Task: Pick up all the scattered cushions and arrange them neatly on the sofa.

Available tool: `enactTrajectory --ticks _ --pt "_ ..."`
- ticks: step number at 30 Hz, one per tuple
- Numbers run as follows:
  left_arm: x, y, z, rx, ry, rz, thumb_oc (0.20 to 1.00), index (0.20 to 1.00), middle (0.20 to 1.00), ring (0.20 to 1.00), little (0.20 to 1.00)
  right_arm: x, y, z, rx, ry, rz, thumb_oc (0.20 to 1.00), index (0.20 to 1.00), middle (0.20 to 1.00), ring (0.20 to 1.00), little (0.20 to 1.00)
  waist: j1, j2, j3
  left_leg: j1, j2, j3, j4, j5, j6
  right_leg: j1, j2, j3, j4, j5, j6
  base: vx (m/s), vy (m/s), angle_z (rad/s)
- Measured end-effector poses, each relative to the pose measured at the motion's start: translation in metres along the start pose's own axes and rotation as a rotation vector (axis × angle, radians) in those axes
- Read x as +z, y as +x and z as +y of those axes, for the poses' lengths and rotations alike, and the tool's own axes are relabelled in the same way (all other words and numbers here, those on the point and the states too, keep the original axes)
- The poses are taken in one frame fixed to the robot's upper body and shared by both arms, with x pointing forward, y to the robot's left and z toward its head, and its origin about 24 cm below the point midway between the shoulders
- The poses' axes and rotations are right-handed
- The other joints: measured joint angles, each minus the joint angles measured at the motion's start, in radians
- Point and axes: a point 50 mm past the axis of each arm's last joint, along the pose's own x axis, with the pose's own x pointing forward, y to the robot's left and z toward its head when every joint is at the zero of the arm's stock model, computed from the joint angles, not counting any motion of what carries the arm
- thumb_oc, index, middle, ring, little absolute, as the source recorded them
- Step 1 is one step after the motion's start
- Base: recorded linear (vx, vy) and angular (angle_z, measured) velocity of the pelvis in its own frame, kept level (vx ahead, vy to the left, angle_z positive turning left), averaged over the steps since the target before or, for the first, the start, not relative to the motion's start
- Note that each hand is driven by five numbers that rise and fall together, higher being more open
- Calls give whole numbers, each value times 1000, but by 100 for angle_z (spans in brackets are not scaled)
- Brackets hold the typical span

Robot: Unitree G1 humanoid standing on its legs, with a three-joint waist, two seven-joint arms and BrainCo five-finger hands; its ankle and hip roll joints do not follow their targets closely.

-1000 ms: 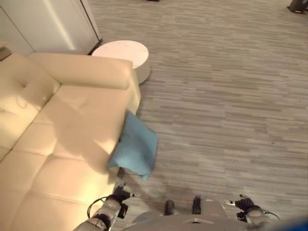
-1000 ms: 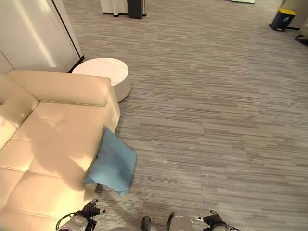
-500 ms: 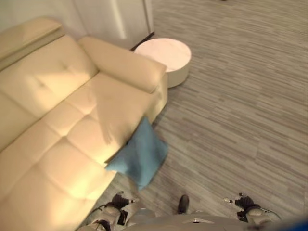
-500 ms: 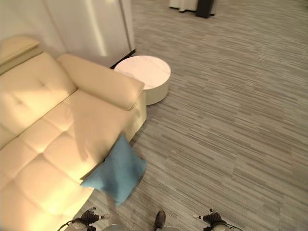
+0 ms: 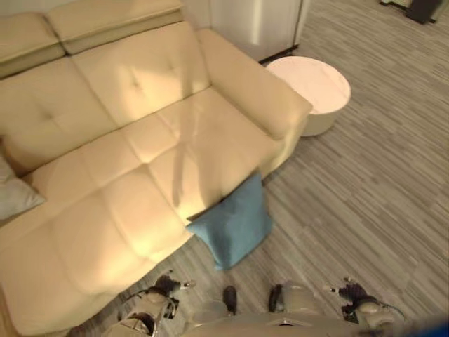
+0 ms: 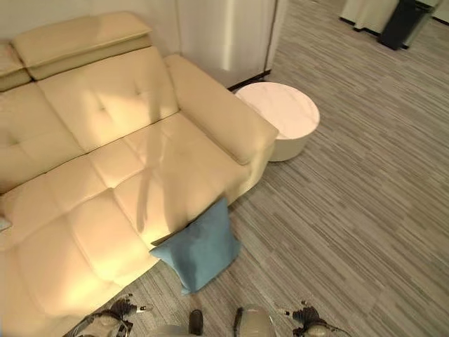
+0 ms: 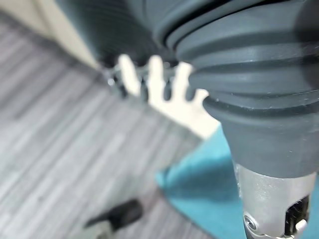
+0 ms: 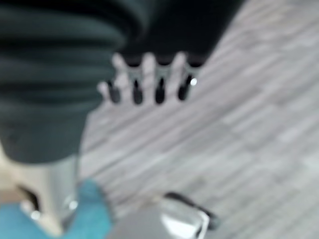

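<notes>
Blue cushion (image 5: 233, 223) is leaning on the sofa (image 5: 140, 161), waiting, both hands (image 5: 163, 289) (image 5: 359, 298) hanging loose-fingered, holding nothing.

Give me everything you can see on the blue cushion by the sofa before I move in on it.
The blue cushion is a plain teal square of soft, slightly rumpled fabric with pointed corners. It stands tilted on the grey striped floor, leaning against the front edge of the cream sofa, near the end with the armrest. One corner points toward the robot. Neither robot hand touches it: the left robot hand and the right robot hand hang low on either side, fingers relaxed.
</notes>
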Motion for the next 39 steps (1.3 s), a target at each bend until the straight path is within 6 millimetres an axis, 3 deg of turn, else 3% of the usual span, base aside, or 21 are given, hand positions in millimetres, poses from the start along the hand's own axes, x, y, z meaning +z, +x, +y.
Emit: enactTrajectory --ticks 1,3,4,5,6,8,11,15,16,18,20,21,23,26,28,30,32,34,35,36,39 --pt "-2 -1 -2 -5 -4 7 1000 1000 1000 1000 1000 5 0 2 8 -15 -15 1000 1000 1000 1000 1000 3 1 -1 19 -1 -16 -1 -8 -9 0 13 14 -116 38 3 200 -127 51" --pt "-5 -1 -5 -11 -6 12 1000 1000 1000 1000 1000 8 1 3 16 -19 -21 1000 1000 1000 1000 1000 -11 10 5 68 1 -88 -4 -41 -20 14 23 124 -330 159 21 243 -239 114" --pt "-11 -2 -5 -12 -5 26 1000 1000 1000 1000 1000 7 1 5 22 -22 -16 1000 1000 1000 1000 1000 -19 7 0 95 3 -136 -5 -58 -28 47 20 183 -374 199 32 225 -313 128" --pt "-13 -3 -6 -12 -5 32 1000 1000 1000 1000 1000 5 1 5 23 -22 -9 1000 1000 1000 1000 1000 -22 1 -4 107 3 -155 -5 -70 -32 74 13 194 -378 199 33 156 -289 103" --pt "-12 -3 -9 -18 -10 29 1000 1000 1000 1000 1000 1 0 3 18 -24 4 1000 1000 1000 1000 1000 -13 4 -8 130 23 -187 2 -91 -56 108 18 161 -393 263 12 105 -248 74" --pt "-15 -4 -13 -27 -37 31 1000 1000 1000 1000 1000 8 1 2 15 -24 -15 1000 1000 1000 1000 1000 1 9 -17 118 62 -183 75 -91 -96 203 43 104 -483 282 -30 52 -258 56" --pt "-15 -4 -13 -24 -57 27 1000 1000 1000 1000 1000 17 3 -4 -3 -24 -52 1000 1000 1000 1000 1000 12 -26 -56 63 93 -192 148 -76 -147 236 59 36 -514 260 -79 -20 -275 61" --pt "8 0 -9 -16 -55 -27 1000 1000 1000 1000 1000 14 2 -10 -23 -23 -53 1000 1000 1000 1000 1000 4 -72 -54 -42 126 -171 237 -78 -192 238 69 -80 -514 231 -99 -39 -163 106" --pt "7 0 -10 -20 -45 -24 1000 1000 1000 1000 1000 16 2 -10 -22 -27 -59 1000 1000 1000 1000 1000 8 -80 -51 -50 142 -92 239 -67 -188 248 59 -127 -514 226 -116 -45 -86 72" --pt "10 -1 -17 -43 -11 -32 1000 1000 1000 1000 1000 9 1 -14 -33 -21 -46 1000 1000 1000 1000 1000 -32 -82 -46 -87 143 70 267 -65 -181 263 46 -174 -513 203 -112 2 -26 102" --pt "11 -1 -20 -62 8 -47 1000 1000 1000 1000 1000 6 1 -16 -36 -16 -32 1000 1000 1000 1000 1000 -26 -73 -49 -94 91 55 174 -76 -141 236 49 -163 -505 203 -90 32 47 30" --pt "5 -2 -20 -65 12 -28 1000 1000 1000 1000 1000 8 2 -14 -33 -12 -37 1000 1000 1000 1000 1000 -23 -59 -41 -79 85 62 101 -58 -73 229 60 -156 -494 208 -83 57 119 -31" --pt "-12 -4 -14 -50 9 12 1000 1000 1000 1000 1000 8 1 0 3 -8 -35 1000 1000 1000 1000 1000 -17 -76 -43 -35 50 51 27 -25 -44 215 51 -108 -486 230 -37 55 161 -48" --pt "-16 -4 -8 -33 -10 24 1000 1000 1000 1000 1000 -10 -2 3 11 -12 19 1000 1000 1000 1000 1000 -20 -76 -41 -41 27 79 17 1 -7 186 24 -87 -468 242 -2 -1 139 -29" --pt "-16 -4 -4 -22 -9 23 1000 1000 1000 1000 1000 -9 -2 5 16 -14 20 1000 1000 1000 1000 1000 -16 -61 -26 -53 27 108 21 0 24 133 -5 -71 -337 194 30 -22 115 -27" --pt "-15 -3 -1 -16 -4 18 1000 1000 1000 1000 1000 3 0 5 17 -13 -12 1000 1000 1000 1000 1000 -11 -39 -17 -58 41 114 27 5 25 94 -6 -17 -217 155 33 15 85 -13" --pt "-11 -2 6 1 1 10 1000 1000 1000 1000 1000 13 1 4 15 -10 -41 1000 1000 1000 1000 1000 -13 -38 -12 -51 37 100 25 11 23 131 -19 100 -249 139 33 21 -31 17" --pt "-8 -2 6 3 -3 3 1000 1000 1000 1000 1000 21 2 4 15 -12 -62 1000 1000 1000 1000 1000 -3 -22 -4 -35 47 103 21 11 23 155 -68 71 -290 147 54 -4 -65 7" --pt "-9 -2 7 6 -4 1 1000 1000 1000 1000 1000 20 2 5 18 -10 -70 1000 1000 1000 1000 1000 -1 -30 -10 -29 39 88 19 5 10 184 -91 66 -330 201 65 -8 -87 9" --pt "-8 -1 10 17 -10 -2 1000 1000 1000 1000 1000 21 1 8 24 -11 -71 1000 1000 1000 1000 1000 9 -51 -17 -18 29 86 19 0 -4 213 -101 66 -367 210 64 -21 -127 3" --pt "-14 -3 8 17 -22 13 1000 1000 1000 1000 1000 21 2 4 14 -14 -77 1000 1000 1000 1000 1000 13 -56 -31 -3 65 86 16 -2 -43 301 -69 48 -521 245 47 -72 -121 3"
